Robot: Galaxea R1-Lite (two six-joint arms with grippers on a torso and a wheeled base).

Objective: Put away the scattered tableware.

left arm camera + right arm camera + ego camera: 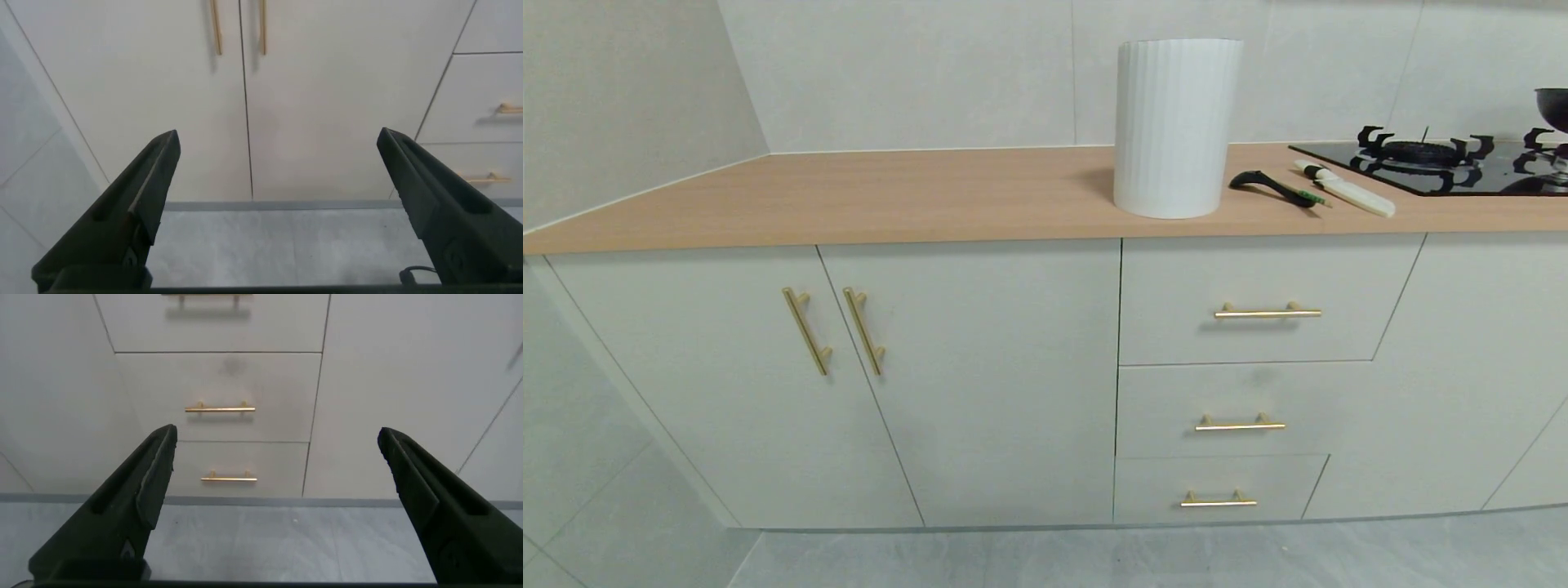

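On the wooden countertop (890, 192), a tall white ribbed container (1175, 126) stands upright. Just beside it lie a black-handled utensil with a green part (1274, 188) and a white sheathed knife (1346, 189). My left gripper (278, 143) hangs low in front of the double cabinet doors (245, 90), open with nothing between its fingers. My right gripper (278, 437) hangs low facing the stack of drawers (221, 392), also open and holding nothing.
A black gas hob (1437, 163) with pan supports sits at the counter's right end, with a dark pot (1553, 106) at the frame edge. Three drawers with gold handles (1267, 311) lie below the container. Tiled walls enclose the back and left. Grey floor (1094, 559) lies below.
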